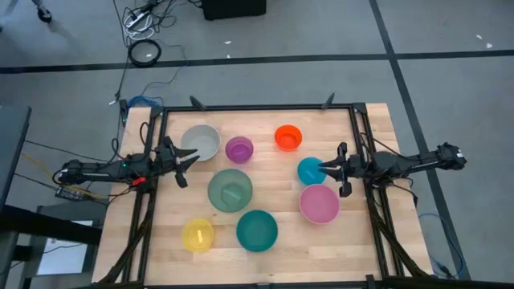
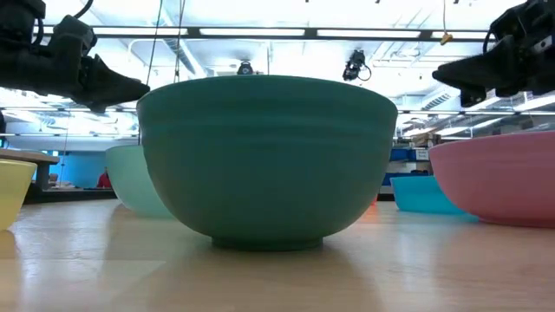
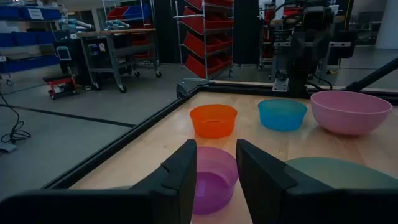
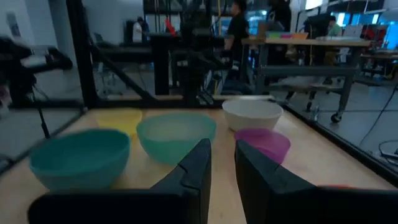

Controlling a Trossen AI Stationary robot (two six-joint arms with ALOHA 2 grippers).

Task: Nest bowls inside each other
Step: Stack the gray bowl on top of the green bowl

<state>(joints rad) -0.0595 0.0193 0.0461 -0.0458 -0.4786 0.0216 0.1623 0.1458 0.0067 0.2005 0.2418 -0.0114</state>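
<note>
Several bowls stand apart, each upright on its base on the wooden table: grey-white [image 1: 201, 142], purple [image 1: 239, 149], orange [image 1: 287, 137], cyan-blue [image 1: 309, 172], pink [image 1: 319, 203], sage green [image 1: 230, 190], teal [image 1: 257, 230] and yellow [image 1: 197, 235]. My left gripper [image 1: 191, 160] hangs open above the table's left side, between the grey-white and sage green bowls, pointing level toward the purple bowl [image 3: 211, 180]. My right gripper [image 1: 324, 168] hangs open above the cyan-blue bowl's right rim, clear of it, pointing level toward the left; its own view shows an empty gap [image 4: 222, 148].
A black frame rail [image 1: 257, 107] runs around the table's far and side edges. Cables lie on the floor [image 1: 144, 52] beyond the far edge. Bare wood [image 1: 337, 128] shows at the far right corner. A person [image 4: 237, 31] stands in the room behind.
</note>
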